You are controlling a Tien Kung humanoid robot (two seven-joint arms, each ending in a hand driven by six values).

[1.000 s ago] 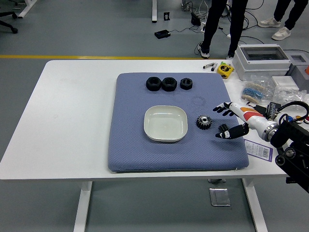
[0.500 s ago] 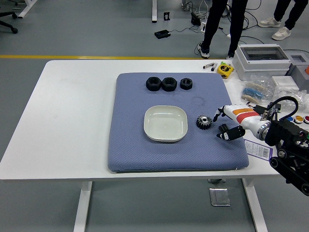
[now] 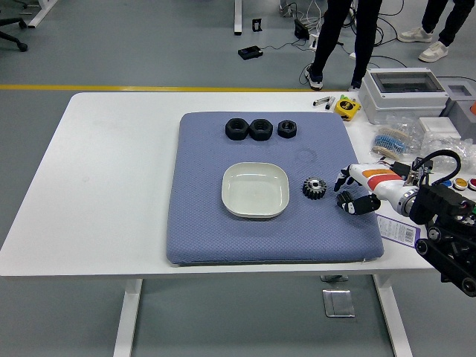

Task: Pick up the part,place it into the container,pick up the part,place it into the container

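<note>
Head view, left to right. White table point(image 3: 111, 171): carries a blue mat point(image 3: 201, 216), likely there to cushion parts and stop them rolling. Three black nuts point(image 3: 260, 129): in a row at the mat's far edge, apparently awaiting their turn. White dish point(image 3: 254, 189): mat centre, empty, placed within easy reach as the container. Gear point(image 3: 314, 187): on the mat just right of the dish, untouched. Right hand point(image 3: 349, 192): low beside the gear, fingers point(image 3: 343, 201) parted and holding nothing, seemingly lined up for a grasp. Clutter: right table edge.
</note>
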